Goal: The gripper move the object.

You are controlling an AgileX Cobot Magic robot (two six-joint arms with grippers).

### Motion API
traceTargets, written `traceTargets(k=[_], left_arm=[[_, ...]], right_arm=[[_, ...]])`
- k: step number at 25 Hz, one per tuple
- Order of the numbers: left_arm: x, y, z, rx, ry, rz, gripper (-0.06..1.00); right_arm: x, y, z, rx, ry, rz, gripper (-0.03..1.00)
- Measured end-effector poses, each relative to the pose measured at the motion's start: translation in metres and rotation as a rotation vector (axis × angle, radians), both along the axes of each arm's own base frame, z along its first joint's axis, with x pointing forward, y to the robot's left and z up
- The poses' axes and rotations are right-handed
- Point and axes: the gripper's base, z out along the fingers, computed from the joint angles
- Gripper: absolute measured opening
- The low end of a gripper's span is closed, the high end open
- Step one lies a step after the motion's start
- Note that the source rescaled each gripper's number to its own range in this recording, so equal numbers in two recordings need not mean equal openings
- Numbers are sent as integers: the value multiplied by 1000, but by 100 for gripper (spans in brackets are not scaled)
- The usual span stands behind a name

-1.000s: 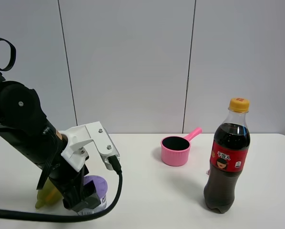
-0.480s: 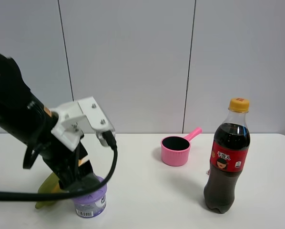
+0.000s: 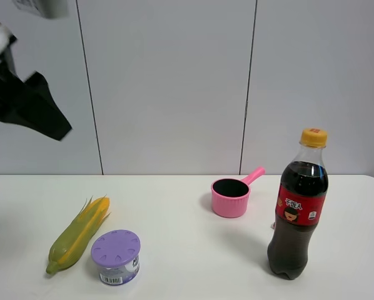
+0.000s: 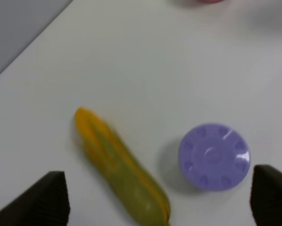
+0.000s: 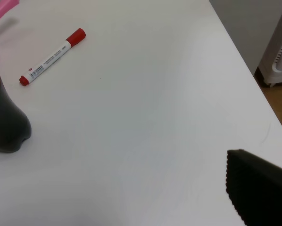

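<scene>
Black left gripper [image 4: 160,197] apart, empty, above tub [image 4: 214,156].

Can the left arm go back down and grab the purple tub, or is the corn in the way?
Probably yes. The left pincer hangs open above the tub with nothing over the lid. The corn lies close beside it, so one finger might bump it.

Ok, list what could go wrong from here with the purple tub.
1. The purple tub stands right beside the corn cob; a jaw coming down between them could nudge the cob or tip the tub.
2. The left gripper hangs high above the table with nothing between its jaws, so a fresh descent may land off-centre on the tub.
</scene>
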Motion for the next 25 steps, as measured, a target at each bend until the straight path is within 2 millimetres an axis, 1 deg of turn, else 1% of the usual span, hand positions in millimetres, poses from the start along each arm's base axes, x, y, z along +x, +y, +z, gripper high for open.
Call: traceTargets(k=[2, 5, 8, 14, 17, 19, 21, 25], left_arm=[[-10, 14, 20, -12, -3, 91, 22], [-26, 34, 44, -58, -23, 233, 22], [-48, 51, 61, -121, -56, 317, 22], [-101, 78, 90, -246, -161, 399, 22], [-128, 90, 99, -285, -227, 460, 21], [-145, 97, 100, -300, -273, 502, 21], [-162, 103, 97, -308, -316, 548, 21], [-188, 108, 80, -309, -370, 625, 21]], right_arm=[[0, 0, 0, 0, 0, 0, 100], [0, 0, 0, 0, 0, 0, 100], [0, 0, 0, 0, 0, 0, 100], [0, 0, 0, 0, 0, 0, 100], [0, 0, 0, 0, 0, 0, 100], [0, 0, 0, 0, 0, 0, 100], [0, 0, 0, 0, 0, 0, 100], [0, 0, 0, 0, 0, 0, 100]])
